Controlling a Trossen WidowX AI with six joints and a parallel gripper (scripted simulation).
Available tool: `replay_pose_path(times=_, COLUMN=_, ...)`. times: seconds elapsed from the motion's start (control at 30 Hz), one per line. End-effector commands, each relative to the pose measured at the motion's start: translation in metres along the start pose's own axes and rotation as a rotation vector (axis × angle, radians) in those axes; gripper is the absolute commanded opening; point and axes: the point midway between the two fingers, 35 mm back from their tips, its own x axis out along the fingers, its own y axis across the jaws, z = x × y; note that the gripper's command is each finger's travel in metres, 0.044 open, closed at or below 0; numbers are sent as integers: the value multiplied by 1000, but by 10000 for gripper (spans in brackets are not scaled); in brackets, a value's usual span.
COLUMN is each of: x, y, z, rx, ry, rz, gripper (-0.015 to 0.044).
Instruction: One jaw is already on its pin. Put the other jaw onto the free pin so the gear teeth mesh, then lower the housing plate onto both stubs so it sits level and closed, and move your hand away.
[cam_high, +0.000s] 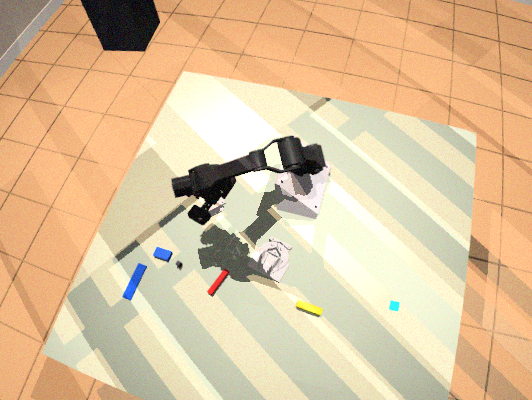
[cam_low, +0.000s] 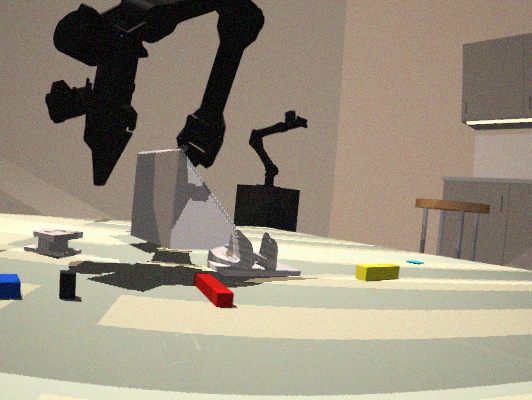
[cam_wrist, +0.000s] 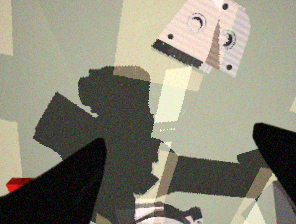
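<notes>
Jaws (cam_high: 218, 192) (cam_low: 100, 181) (cam_wrist: 179, 135) spread wide, with nothing between them, hang well above the table (cam_high: 350, 360) (cam_low: 300, 360). Nearest to their reach seems to be the pale two-socket plate (cam_high: 217, 207) (cam_low: 57, 233) (cam_wrist: 182, 30), probably the housing plate, raised on a block-like middle over a second flange. From the wrist it lies ahead of the fingertips, nearer the right-hand tip than the left in that view; its row of sockets runs aslant to the line between the tips. If this is the piece wanted, the coming move likely calls for a shift towards it and a wrist turn before any descent.

On the other side of the jaws, at the wrist view's lower edge, is the gear-jaw base (cam_high: 274, 257) (cam_low: 285, 272) (cam_wrist: 167, 218), with two upright pale parts. Whether both are on their pins, or the teeth mesh, cannot be told; that should be settled before covering them.

Farther out lies the red bar (cam_high: 218, 282) (cam_low: 214, 290) (cam_wrist: 20, 183), then the yellow bar (cam_high: 309, 308) (cam_low: 377, 272) and, farther still, the cyan tile (cam_high: 394, 305) (cam_low: 415, 262). All three seem incidental.
</notes>
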Motion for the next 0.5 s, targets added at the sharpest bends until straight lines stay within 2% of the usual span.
replay_pose_path(times=0.0, x=0, y=-3, z=8, rx=69, ry=-3, rz=-3, gripper=440)
replay_pose_path(times=0.47, x=1, y=-21, z=34, rx=333, ry=8, rz=-11, gripper=440)
